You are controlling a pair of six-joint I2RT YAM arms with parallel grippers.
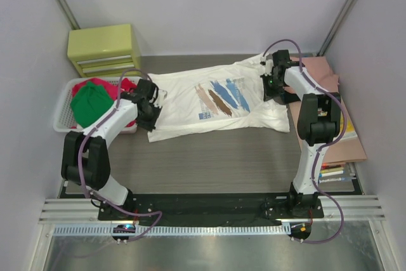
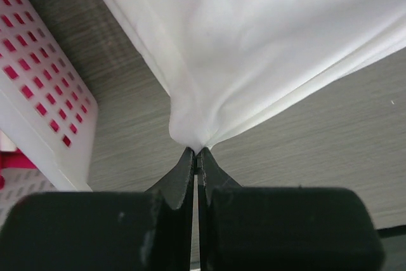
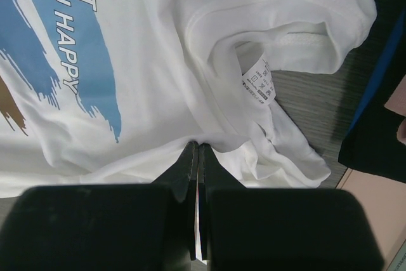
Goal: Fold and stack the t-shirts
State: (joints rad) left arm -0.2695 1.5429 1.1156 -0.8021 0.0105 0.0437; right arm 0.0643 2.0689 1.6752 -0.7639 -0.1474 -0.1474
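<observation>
Currently the white shirt (image 1: 216, 103) lies spread across the middle of the table (image 1: 209, 157), print side up, with its blue and brown brush strokes facing the camera. The left gripper (image 1: 154, 109) is clamped on the shirt's left edge, just beside the basket (image 1: 63, 109). Its wrist view shows the jaws pressed together with a peak of white cloth (image 2: 254, 42) pinched at their tips (image 2: 198, 152) and drawn up off the table. The right gripper (image 1: 273, 88) is likewise closed on the shirt at its right end, close to the collar. In that wrist view the tips (image 3: 198, 145) bite a fold just below the neck opening, where a label (image 3: 257, 80) shows. A green shirt (image 1: 89, 106) and a red shirt (image 1: 124, 85) sit heaped in the basket. A stiff pink sheet (image 1: 330, 74) lies at the table's right edge, beyond the right arm.
</observation>
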